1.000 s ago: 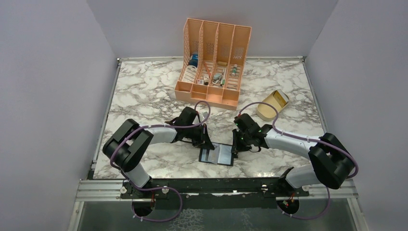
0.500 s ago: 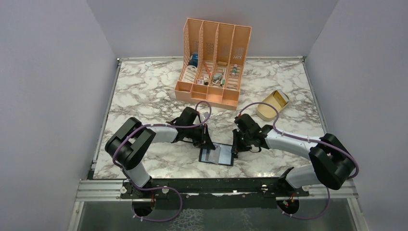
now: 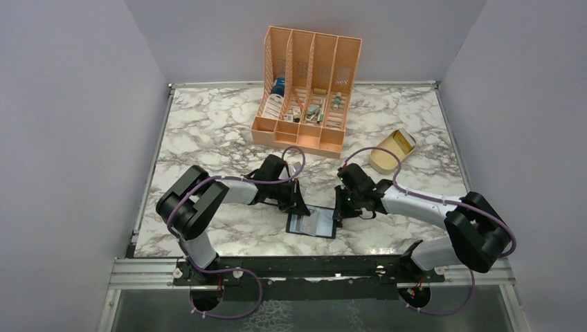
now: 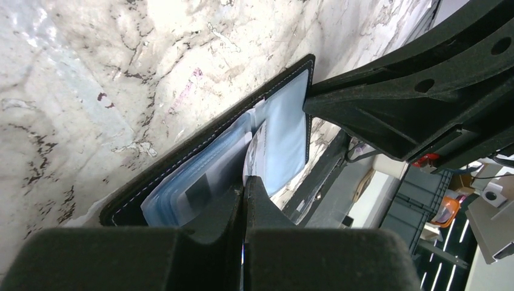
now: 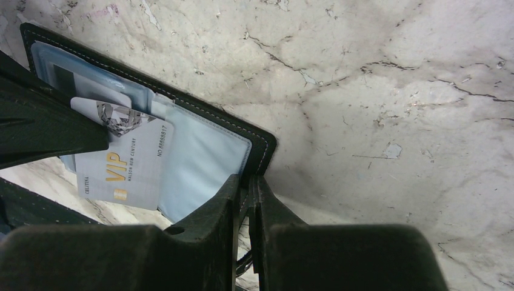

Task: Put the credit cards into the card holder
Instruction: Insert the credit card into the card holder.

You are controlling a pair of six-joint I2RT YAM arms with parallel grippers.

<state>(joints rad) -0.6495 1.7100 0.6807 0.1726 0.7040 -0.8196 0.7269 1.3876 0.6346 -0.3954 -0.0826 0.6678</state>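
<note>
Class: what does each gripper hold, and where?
Left gripper: the VIP card, by a corner. Right gripper: the card holder, by its edge.

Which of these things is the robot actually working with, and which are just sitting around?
In the job: holder, card, left end effector gripping the card, right end effector pinching the holder's edge.
Just lying about: organizer, dish.

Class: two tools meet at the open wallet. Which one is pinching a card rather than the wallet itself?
The left tool: it is shut on the whitish VIP card over the card holder pockets. The right tool clamps the holder's black edge instead.
</note>
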